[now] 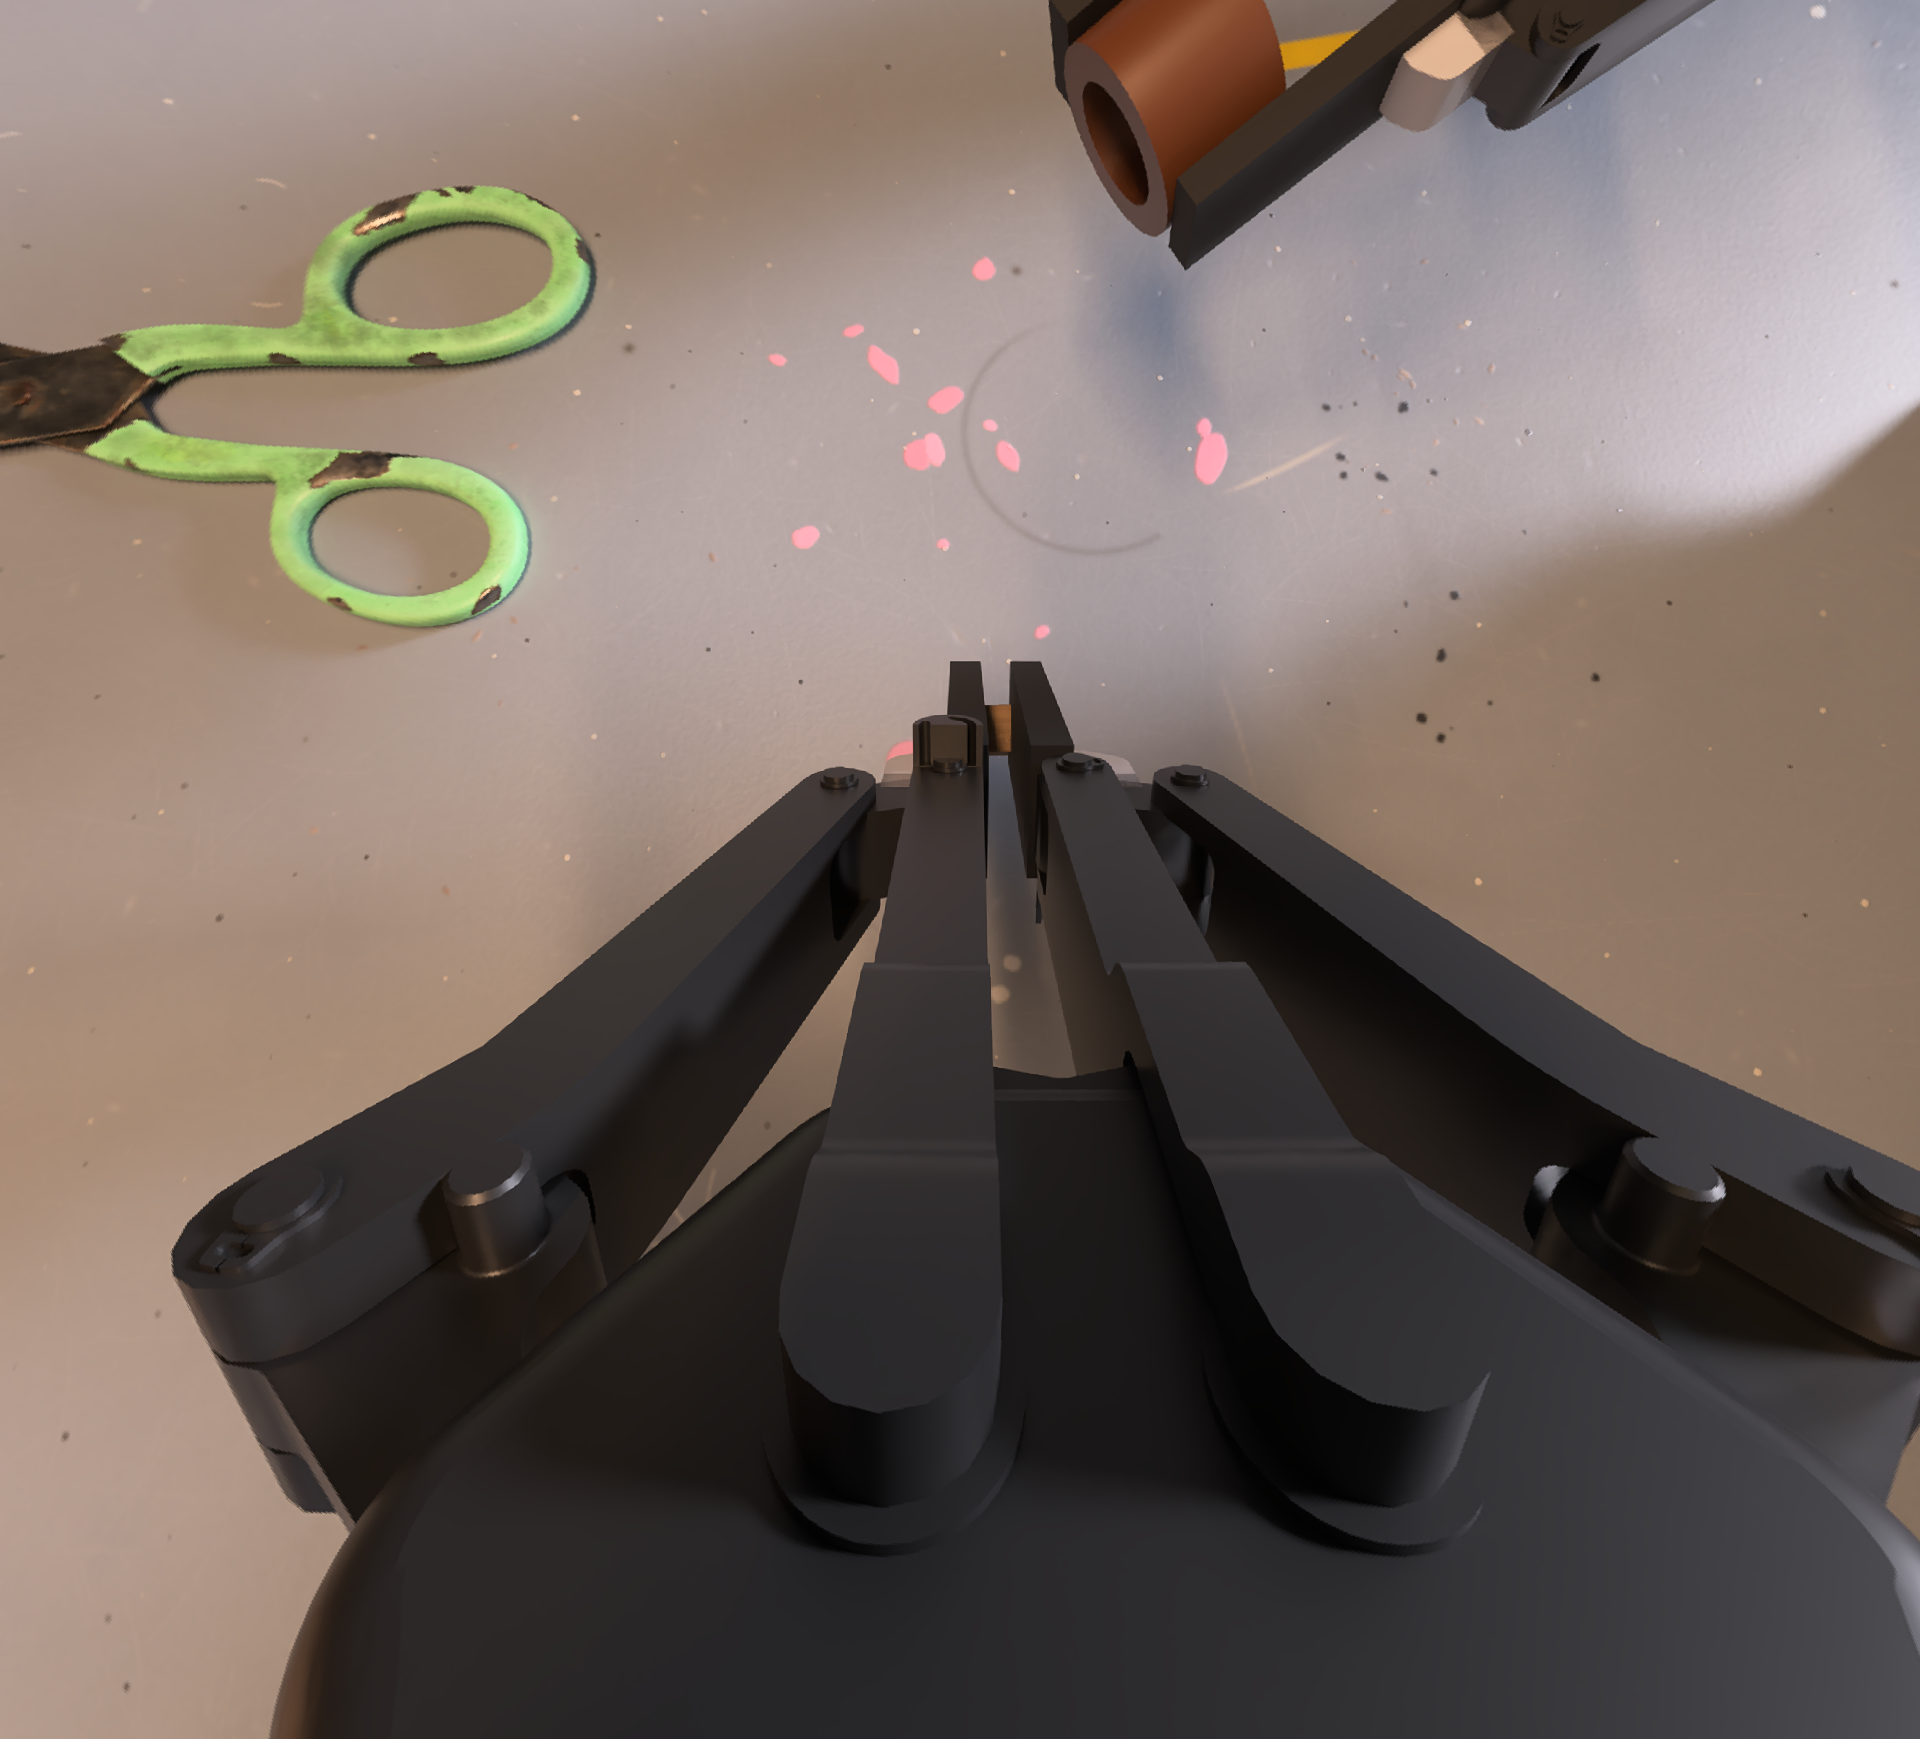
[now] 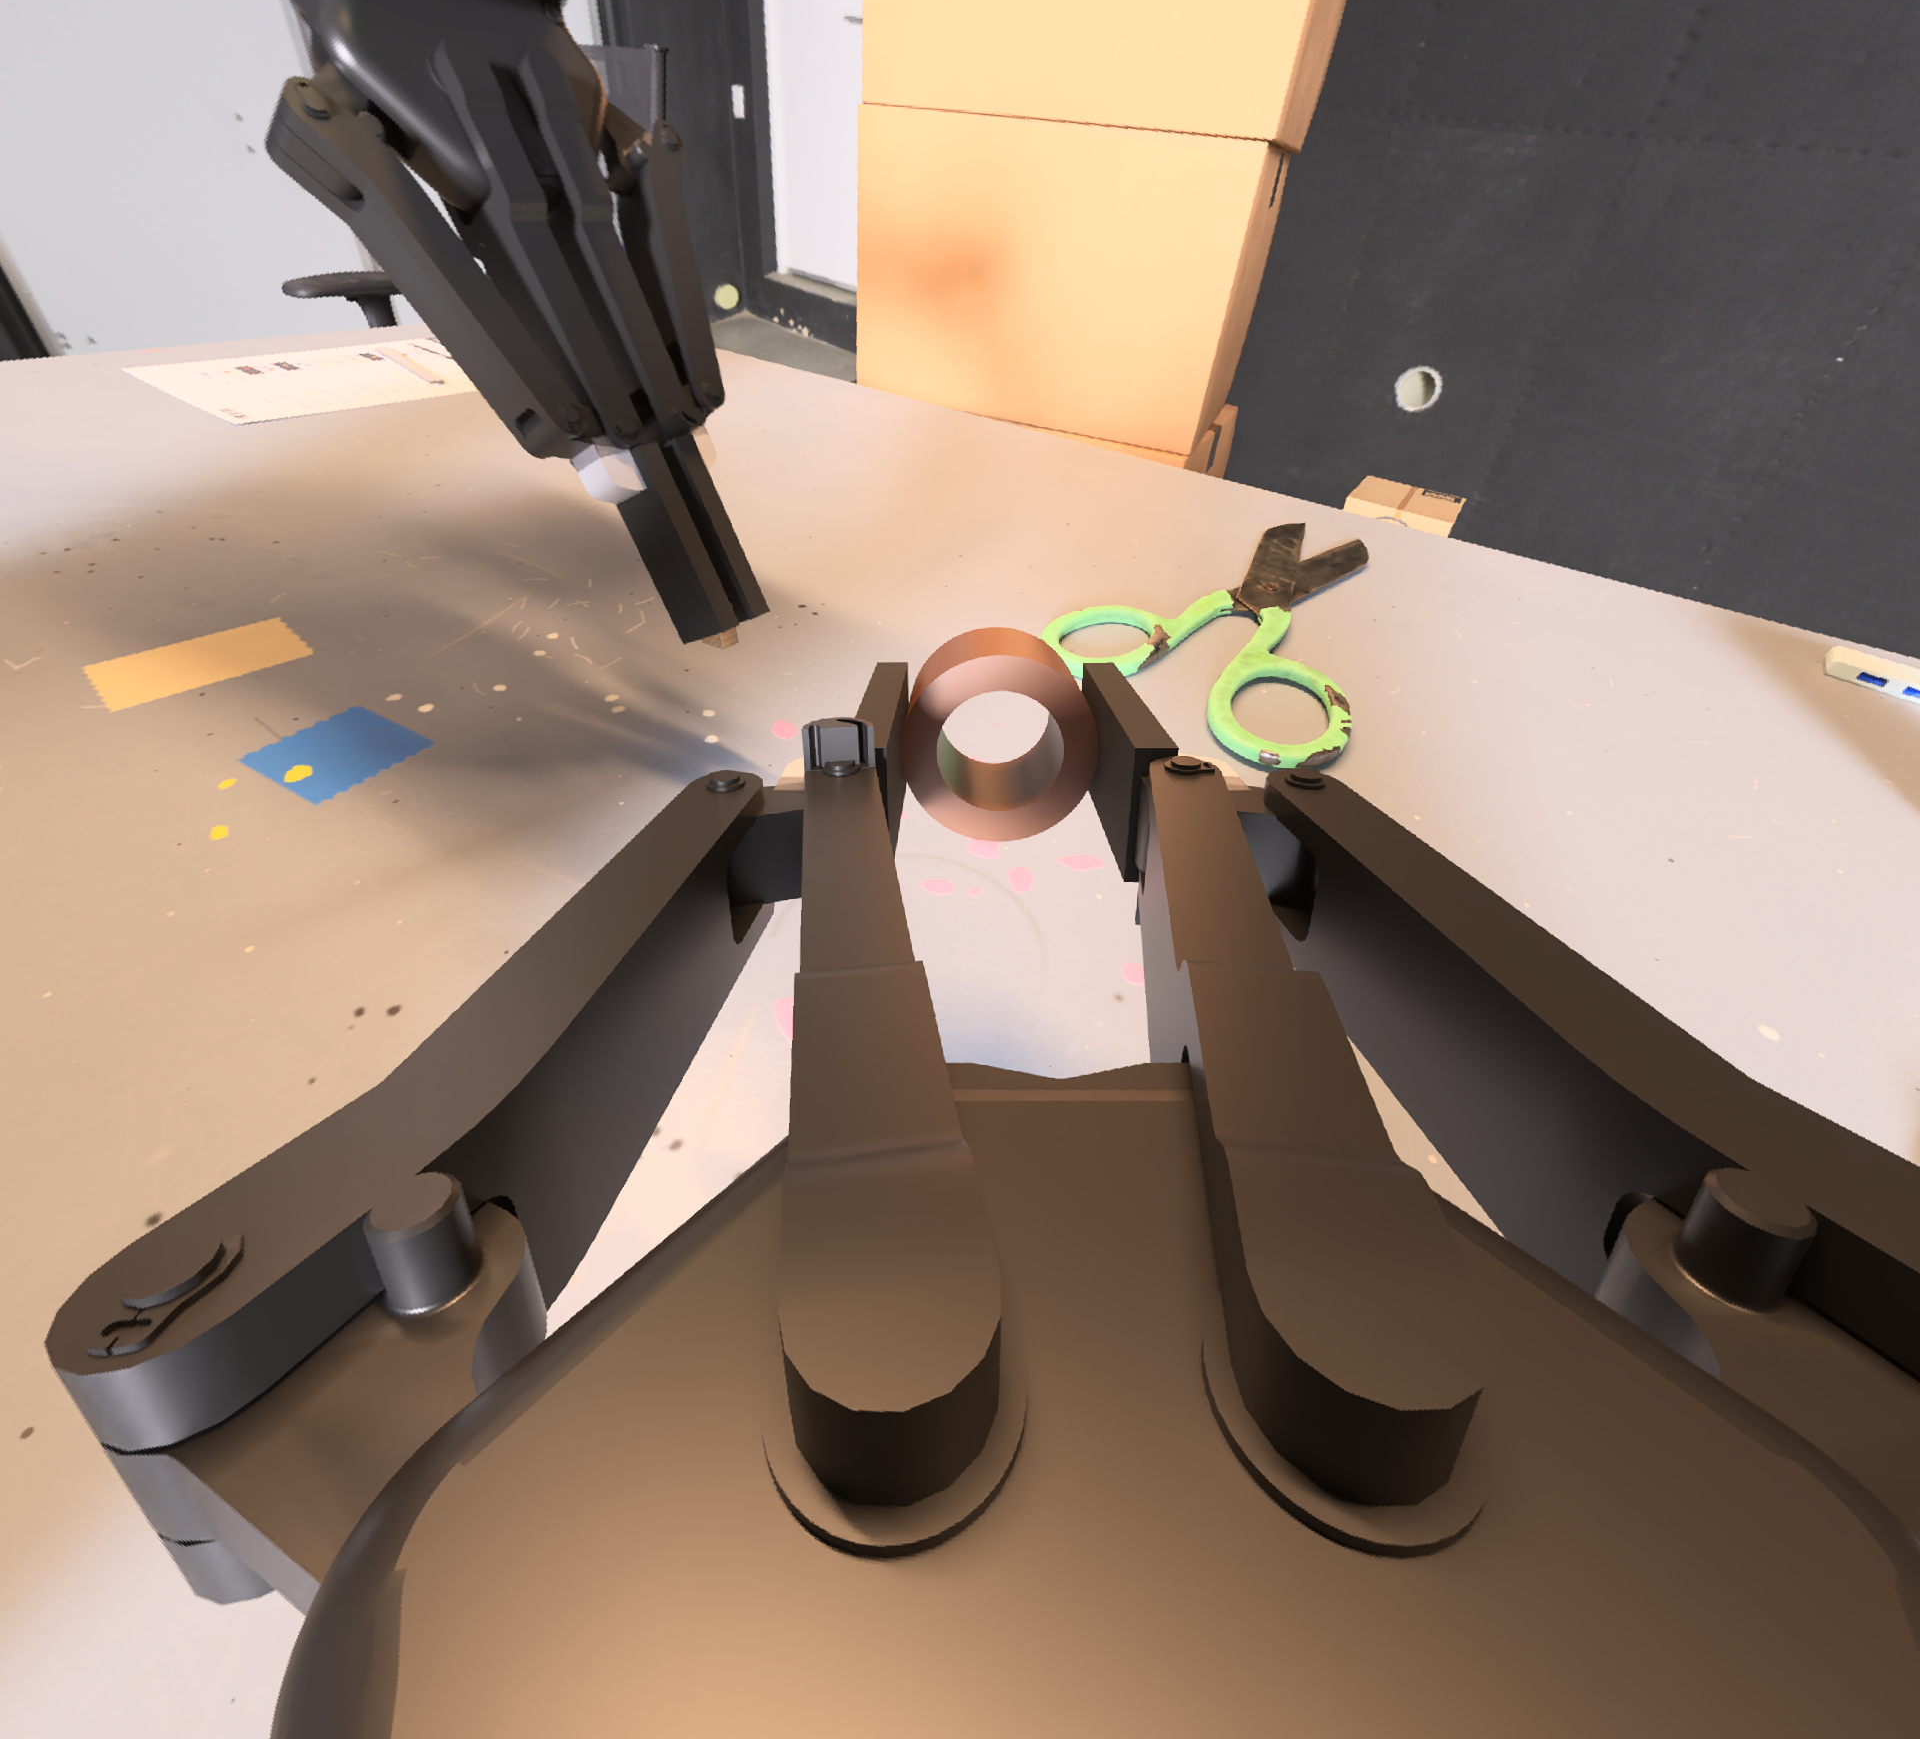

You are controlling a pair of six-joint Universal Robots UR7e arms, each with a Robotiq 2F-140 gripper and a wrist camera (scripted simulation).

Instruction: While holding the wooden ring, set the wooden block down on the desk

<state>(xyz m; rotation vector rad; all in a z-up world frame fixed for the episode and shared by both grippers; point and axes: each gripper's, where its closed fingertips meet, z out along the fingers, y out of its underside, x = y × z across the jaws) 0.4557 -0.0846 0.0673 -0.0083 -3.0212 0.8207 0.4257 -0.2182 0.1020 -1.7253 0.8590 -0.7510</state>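
Speckled and scuffed, the pale matte tabletop (image 1: 1351, 754) fills my left wrist feed, dotted with pink paint flecks (image 1: 925, 451) and a faint ring-shaped scratch. My left gripper (image 1: 995, 687) has its jaws nearly together, clamped on the wooden block (image 1: 998, 725), of which I see only a thin tan sliver between the flat black pads. In the right wrist feed the same block (image 2: 721, 639) pokes out as a small pale stub below the fingertips, held above the surface.

My right gripper (image 2: 995, 715) has its jaws set apart and pressed against the wooden ring (image 2: 997, 733), one pad on each side of its curved wall. It is a short, thick-walled tube, smooth reddish brown, with its bore facing my camera. From the left wrist feed the ring (image 1: 1179, 63) hangs well above the tabletop.

Farther out lie scissors (image 2: 1242, 666) with worn green loop handles, chipped to dark patches, and short rusty blades, just beyond the ring in the right view. To the other side I see a tan patch (image 2: 197, 663) and a blue patch (image 2: 335, 752) with wavy edges, flat on the surface. Stacked cardboard boxes (image 2: 1060, 131) stand behind the far edge against a dark wall (image 2: 1610, 183).
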